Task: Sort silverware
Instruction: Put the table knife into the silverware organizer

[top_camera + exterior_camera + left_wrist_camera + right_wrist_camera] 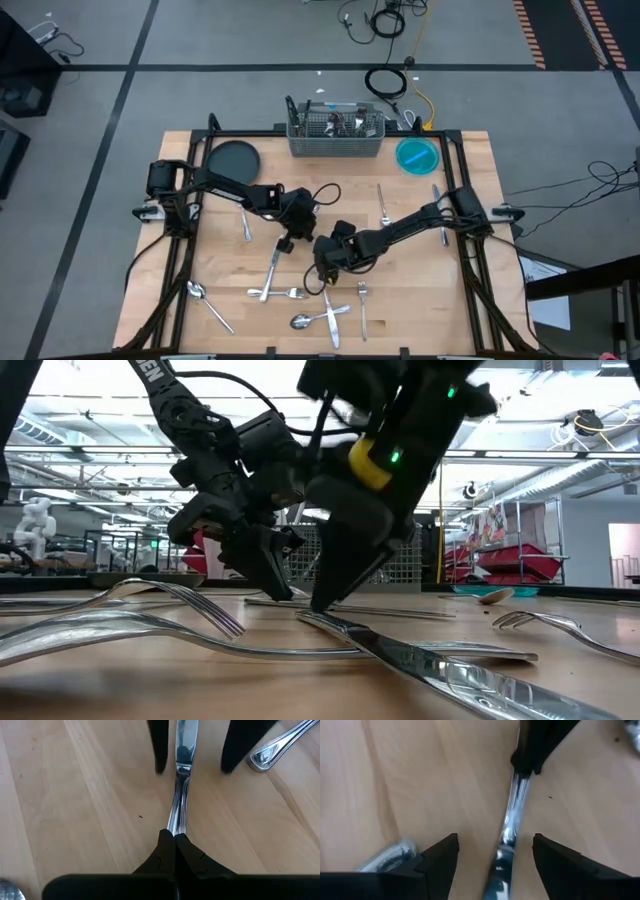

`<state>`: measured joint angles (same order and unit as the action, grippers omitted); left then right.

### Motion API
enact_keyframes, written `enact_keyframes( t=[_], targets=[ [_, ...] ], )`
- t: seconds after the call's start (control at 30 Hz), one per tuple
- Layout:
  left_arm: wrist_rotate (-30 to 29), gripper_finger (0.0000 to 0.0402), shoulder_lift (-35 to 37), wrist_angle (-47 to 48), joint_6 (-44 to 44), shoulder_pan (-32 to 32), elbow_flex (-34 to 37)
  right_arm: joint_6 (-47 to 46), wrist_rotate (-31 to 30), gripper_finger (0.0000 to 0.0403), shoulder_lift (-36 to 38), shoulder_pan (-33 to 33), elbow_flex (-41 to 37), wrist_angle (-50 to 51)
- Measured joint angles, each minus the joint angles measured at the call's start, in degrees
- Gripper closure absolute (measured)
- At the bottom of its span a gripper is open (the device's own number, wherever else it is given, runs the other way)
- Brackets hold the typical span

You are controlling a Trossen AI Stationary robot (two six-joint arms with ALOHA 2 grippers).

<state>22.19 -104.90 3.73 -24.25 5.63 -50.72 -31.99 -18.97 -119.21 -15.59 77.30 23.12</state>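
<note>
A silver table knife (181, 780) lies on the wooden table near its middle, blade toward the right side. My left gripper (174, 835) (287, 243) is shut on the knife's handle end. My right gripper (495, 840) (325, 272) is open. Its two fingers (160, 750) stand on either side of the knife, about where handle meets blade, with a gap on each side. In the low view both grippers (300, 595) point down at the table, with the knife (420, 655) running from left to right. My left gripper pinches the free end of the knife's handle (173, 822) between its two fingertips. The fingers slant down from the table's far left and lie along the knife, which runs straight on from them. Whether the handle end is off the wood, I cannot tell.
Other forks and spoons lie scattered: a spoon (196, 291), forks (275, 292) (362, 300) (383, 205), a spoon (300, 321), a knife (440, 215). A grey mesh caddy (336, 140) stands at the far edge, with a dark plate (233, 158) to its left and a blue bowl (417, 155) to its right.
</note>
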Motion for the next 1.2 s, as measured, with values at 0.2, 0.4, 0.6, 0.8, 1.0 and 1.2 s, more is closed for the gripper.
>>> enact_keyframes(
  t=[0.2, 0.4, 0.6, 0.8, 1.0, 1.2],
  targets=[
    [0.19, 0.0401, 0.00, -0.07, -0.02, -0.02, -0.02, -5.33, 2.13, 0.0173, -4.11, 1.17, 0.42, -1.76],
    [0.23, 0.0401, 0.00, -0.23, -0.18, -0.11, -0.04, -10.15, 1.61, 0.0256, -4.70, 1.67, 0.61, 1.57],
    [0.67, 0.0401, 0.24, -0.30, 0.59, -0.11, -0.07, -13.85, 3.36, 0.0385, -4.68, 2.47, 0.55, 2.52],
    [-1.64, 0.0375, 4.83, 1.66, 1.31, -0.11, 0.00, -14.53, 4.08, 0.0393, -4.17, 2.43, 0.44, 2.26],
    [-2.18, 0.0346, 9.98, 6.53, -1.94, 0.50, -0.07, -14.45, 4.05, 0.0393, -3.28, 2.16, 0.15, 2.10],
    [-2.16, 0.0298, 8.86, 12.73, -7.80, 0.79, 0.28, -13.93, 4.03, 0.0394, -3.10, 2.07, 0.11, 2.07]
  ],
)
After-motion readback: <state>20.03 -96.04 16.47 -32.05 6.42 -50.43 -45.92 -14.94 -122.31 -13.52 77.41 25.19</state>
